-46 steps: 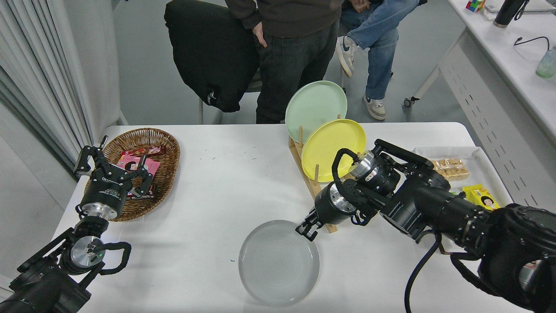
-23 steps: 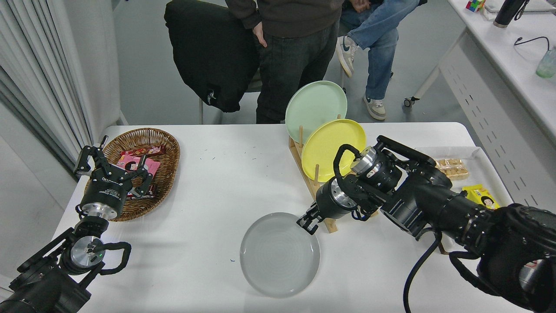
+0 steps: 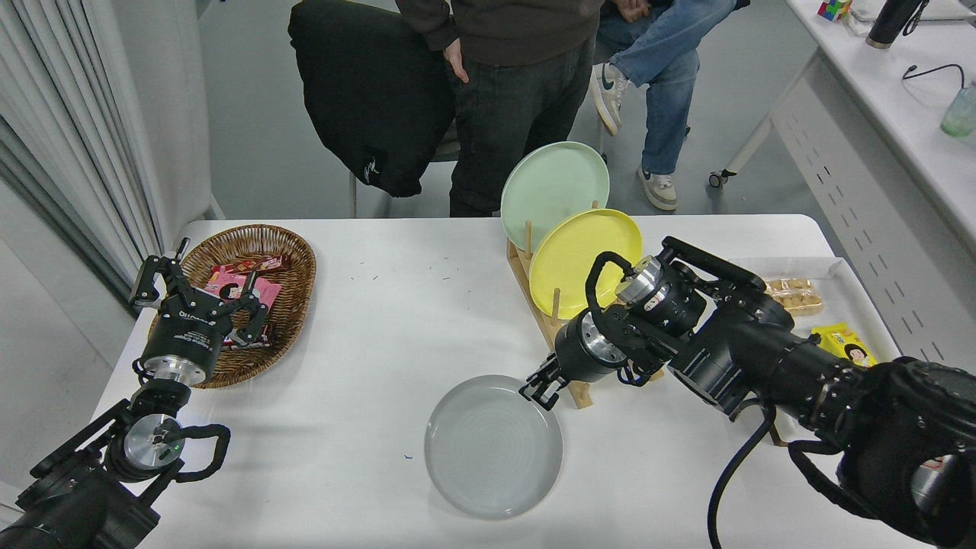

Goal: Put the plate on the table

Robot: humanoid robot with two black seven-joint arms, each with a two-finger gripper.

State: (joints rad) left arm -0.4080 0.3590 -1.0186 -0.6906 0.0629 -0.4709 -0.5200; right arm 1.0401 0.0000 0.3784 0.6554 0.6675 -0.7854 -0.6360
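Left arm parked at the near left corner, its left gripper spread open above the edge of the wicker basket of snack packets; no change there over the last second

Centre: the plate, light grey, lies on the table toward the near edge, in front of the wooden rack. Compared with a second ago it sits a little farther from the near edge and a touch to the right, and its outline looks rounder and flatter now. I judge it has settled onto the tabletop, though I cannot rule out a slight tilt at the far-right rim

Right of that: the right gripper is at the plate's far-right rim, fingers pressed around the edge as far as I can see, so still pinching it. The gripper has crept up and back slightly with the plate

Rack behind holds the yellow plate and the mint plate, untouched. White tray with snacks at far right. A person stands beyond the far edge

Meaning for the task: placement looks nearly done; what remains, by my reckoning, is letting go and lifting clear without dragging the rim
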